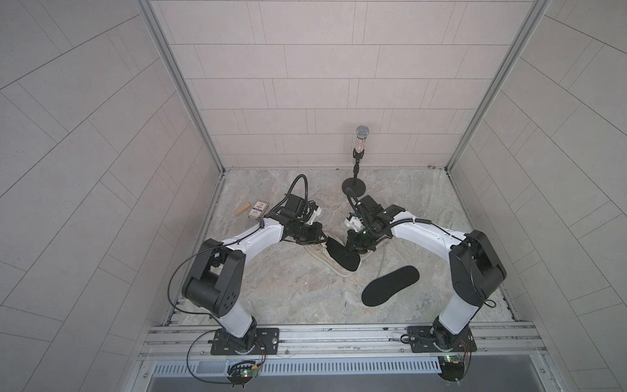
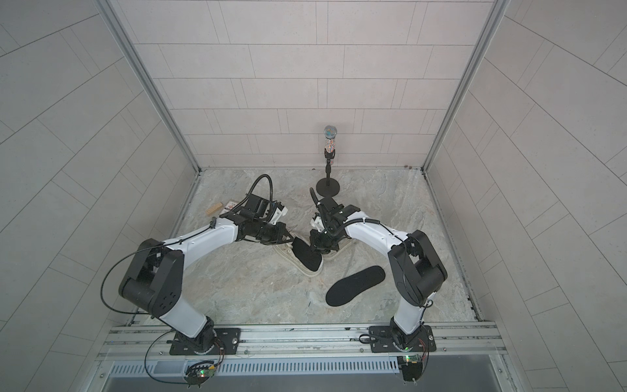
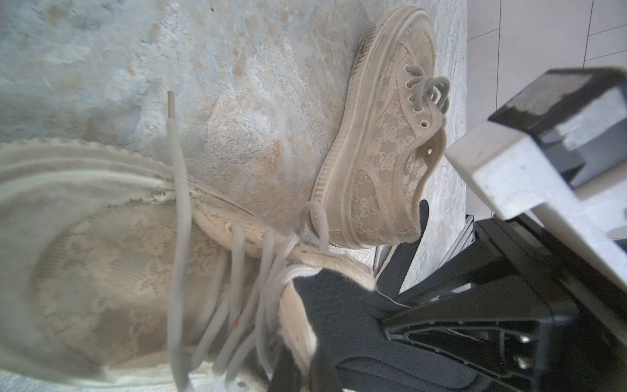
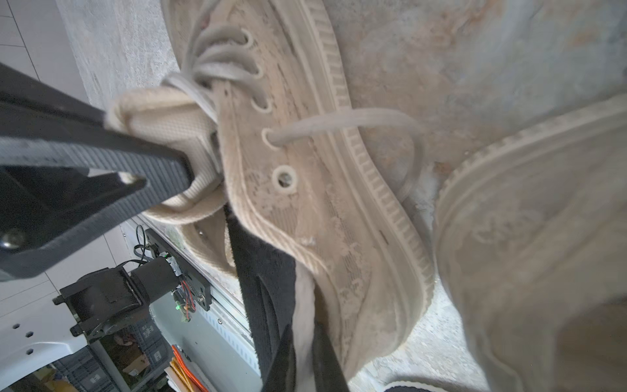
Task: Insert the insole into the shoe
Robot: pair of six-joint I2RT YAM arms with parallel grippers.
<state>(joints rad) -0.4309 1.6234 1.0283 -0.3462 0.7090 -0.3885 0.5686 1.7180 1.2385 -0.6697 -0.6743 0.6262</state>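
A beige lace-up shoe (image 1: 341, 271) (image 2: 310, 269) lies mid-table. A black insole (image 1: 342, 256) (image 2: 307, 256) sticks out of its opening, partly inside. My left gripper (image 1: 324, 239) (image 3: 305, 370) is shut on the shoe's tongue (image 4: 169, 112), close to the laces. My right gripper (image 1: 353, 247) (image 4: 305, 366) is shut on the edge of the insole, whose pale side shows between its fingers. In the left wrist view the insole (image 3: 339, 312) rises from the shoe (image 3: 118, 264) beside the right gripper's fingers (image 3: 475, 322).
A second beige shoe (image 3: 383, 135) (image 4: 543, 237) lies just behind the right gripper. A loose black insole (image 1: 390, 285) (image 2: 356, 285) lies front right. A microphone on a stand (image 1: 355, 186) is at the back. A card box (image 1: 258, 208) and a wooden block (image 1: 242, 209) lie at the left.
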